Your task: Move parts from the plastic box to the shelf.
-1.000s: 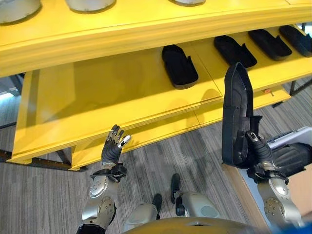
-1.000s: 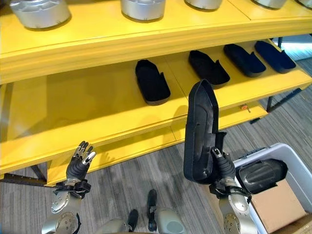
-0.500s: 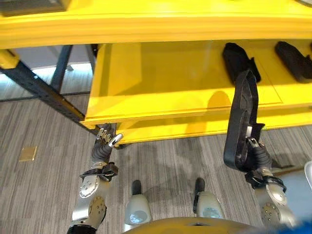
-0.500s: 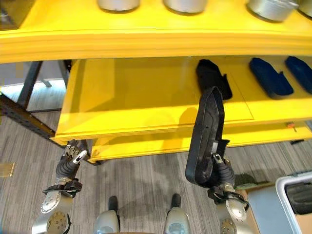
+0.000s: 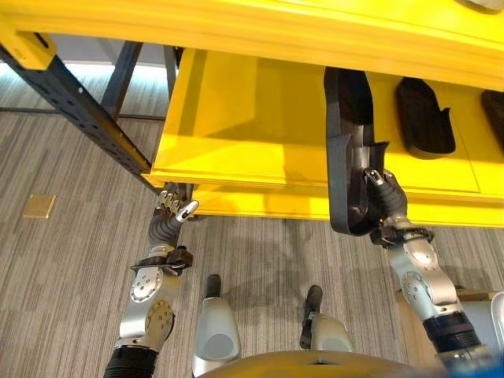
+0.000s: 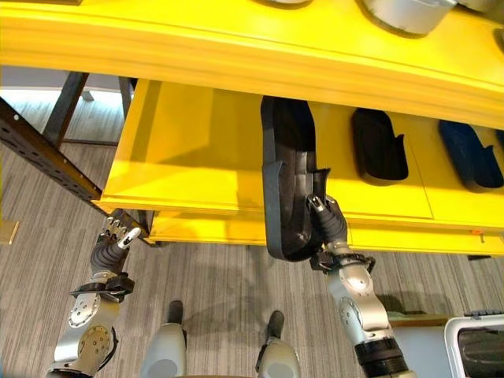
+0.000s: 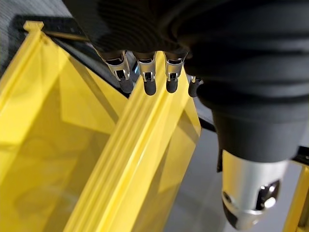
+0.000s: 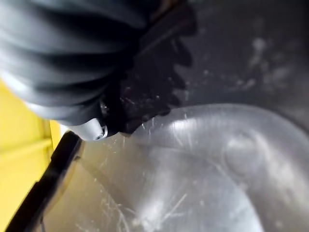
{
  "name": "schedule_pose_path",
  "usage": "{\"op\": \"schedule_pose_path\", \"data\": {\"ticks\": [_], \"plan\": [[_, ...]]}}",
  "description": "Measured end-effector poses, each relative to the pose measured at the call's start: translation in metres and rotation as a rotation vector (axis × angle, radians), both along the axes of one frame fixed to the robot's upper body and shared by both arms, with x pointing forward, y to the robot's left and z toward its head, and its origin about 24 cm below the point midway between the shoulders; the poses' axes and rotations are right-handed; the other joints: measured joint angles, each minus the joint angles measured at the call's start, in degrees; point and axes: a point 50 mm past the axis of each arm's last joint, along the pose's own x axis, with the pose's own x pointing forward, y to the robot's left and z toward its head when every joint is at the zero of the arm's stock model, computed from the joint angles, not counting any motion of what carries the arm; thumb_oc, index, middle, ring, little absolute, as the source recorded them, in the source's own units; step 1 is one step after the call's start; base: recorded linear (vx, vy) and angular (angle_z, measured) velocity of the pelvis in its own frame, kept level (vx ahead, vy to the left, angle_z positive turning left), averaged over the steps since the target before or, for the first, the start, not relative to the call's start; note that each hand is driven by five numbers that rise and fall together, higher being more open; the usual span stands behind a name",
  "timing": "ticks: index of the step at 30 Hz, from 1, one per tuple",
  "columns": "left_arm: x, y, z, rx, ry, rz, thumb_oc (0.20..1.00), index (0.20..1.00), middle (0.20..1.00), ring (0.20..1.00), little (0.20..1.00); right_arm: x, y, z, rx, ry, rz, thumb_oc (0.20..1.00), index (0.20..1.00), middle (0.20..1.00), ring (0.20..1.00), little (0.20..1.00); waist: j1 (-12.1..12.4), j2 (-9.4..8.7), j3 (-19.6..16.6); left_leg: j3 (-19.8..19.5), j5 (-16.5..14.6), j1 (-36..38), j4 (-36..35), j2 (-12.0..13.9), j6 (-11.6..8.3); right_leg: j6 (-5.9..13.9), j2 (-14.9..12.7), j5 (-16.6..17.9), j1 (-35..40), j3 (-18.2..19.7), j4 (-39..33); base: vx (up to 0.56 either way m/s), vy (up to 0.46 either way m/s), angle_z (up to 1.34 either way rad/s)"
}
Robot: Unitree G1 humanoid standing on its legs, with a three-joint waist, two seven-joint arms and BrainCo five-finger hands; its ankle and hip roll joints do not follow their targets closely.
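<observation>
My right hand [image 5: 386,206] is shut on the lower end of a long black plastic part [image 5: 348,150], held upright in front of the yellow shelf [image 5: 252,126]; its upper end reaches over the lower shelf board. In the right wrist view the part's scratched black surface [image 8: 193,164] lies right against the hand. Another black part [image 5: 424,116] lies flat on the same board to the right, and one more [image 6: 470,153] farther right. My left hand [image 5: 169,220] hangs open and empty below the shelf's front edge at the left, its fingers [image 7: 145,72] straight.
A dark steel rack post [image 5: 75,102] runs diagonally at the shelf's left end. Silver round parts [image 6: 402,12] stand on the upper shelf. A corner of the plastic box [image 6: 476,346] shows at the lower right. Grey carpet floor [image 5: 63,268] lies below.
The camera has shifted. My right hand has raised the black part and carried it left and forward, so its upper end now overlaps the lower shelf board. The left hand stays open.
</observation>
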Motion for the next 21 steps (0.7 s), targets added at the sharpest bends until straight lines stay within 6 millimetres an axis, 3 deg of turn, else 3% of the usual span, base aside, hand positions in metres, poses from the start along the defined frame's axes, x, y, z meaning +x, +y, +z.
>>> {"op": "schedule_pose_path", "data": {"ticks": [7,9,14,16,21], "plan": [[0.003,-0.004,0.007,0.034,-0.013,-0.053,1.000,1.000,1.000,1.000,1.000,0.043,0.001,0.032,-0.083,-0.047,-0.019,0.200,0.200,0.200,0.200,0.200,3.2,0.73,3.7,-1.4,0.8,-2.0,0.1,0.0,-0.21,-0.13,0.3,0.6,-0.7,-1.4,-0.7,-0.04,-0.040,0.08],[0.005,-0.006,0.014,0.046,-0.039,-0.071,1.000,1.000,1.000,1.000,1.000,0.057,-0.010,0.054,-0.136,-0.082,-0.062,0.200,0.200,0.200,0.200,0.200,3.3,1.49,6.5,-1.6,1.1,-2.4,0.2,0.0,-0.19,-0.22,0.3,0.9,-0.8,-1.6,-0.7,-0.06,-0.021,0.07],[0.013,-0.011,0.024,0.036,-0.077,-0.114,1.000,1.000,1.000,1.000,1.000,0.079,-0.036,0.096,-0.202,-0.145,-0.194,0.200,0.200,0.200,0.200,0.200,4.0,4.04,9.0,-2.6,1.2,-5.9,2.2,-0.3,-0.18,-0.38,0.3,0.8,-3.6,-2.1,1.1,-0.08,-0.010,0.05],[0.020,-0.024,0.034,0.050,-0.113,-0.183,1.000,1.000,1.000,1.000,1.000,0.091,-0.041,0.134,-0.206,-0.215,-0.245,0.200,0.200,0.200,0.200,0.200,4.3,5.50,12.1,-2.6,1.2,-6.3,3.1,-0.2,-0.11,-0.63,0.1,0.4,-4.8,-1.6,3.1,-0.09,0.001,-0.06],[0.023,-0.040,0.037,0.020,-0.129,-0.249,1.000,1.000,1.000,1.000,1.000,0.103,-0.050,0.175,-0.199,-0.272,-0.334,0.200,0.200,0.200,0.200,0.200,4.2,6.34,14.6,-2.8,1.3,-10.3,5.4,-0.4,0.05,-1.00,-0.4,-0.2,-9.9,-0.9,7.1,-0.06,-0.001,0.00]]}}
